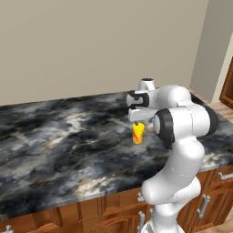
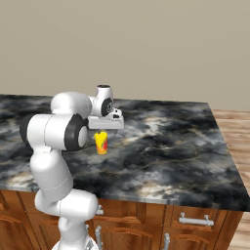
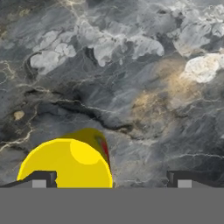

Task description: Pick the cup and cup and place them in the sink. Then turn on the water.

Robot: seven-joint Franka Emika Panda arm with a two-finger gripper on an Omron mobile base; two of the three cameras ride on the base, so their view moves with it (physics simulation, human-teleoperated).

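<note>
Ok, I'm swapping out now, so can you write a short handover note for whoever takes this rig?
Gripper: jaws open, holding nothing, poised just above the yellow cup.
Yellow cup: upright on the marble counter, offset toward one finger rather than centred between the jaws in the hand view.
Done: nothing placed yet.
Left: centre the jaws, grasp the yellow cup, carry it to the sink, repeat for the green cup, then turn on the water.
</note>
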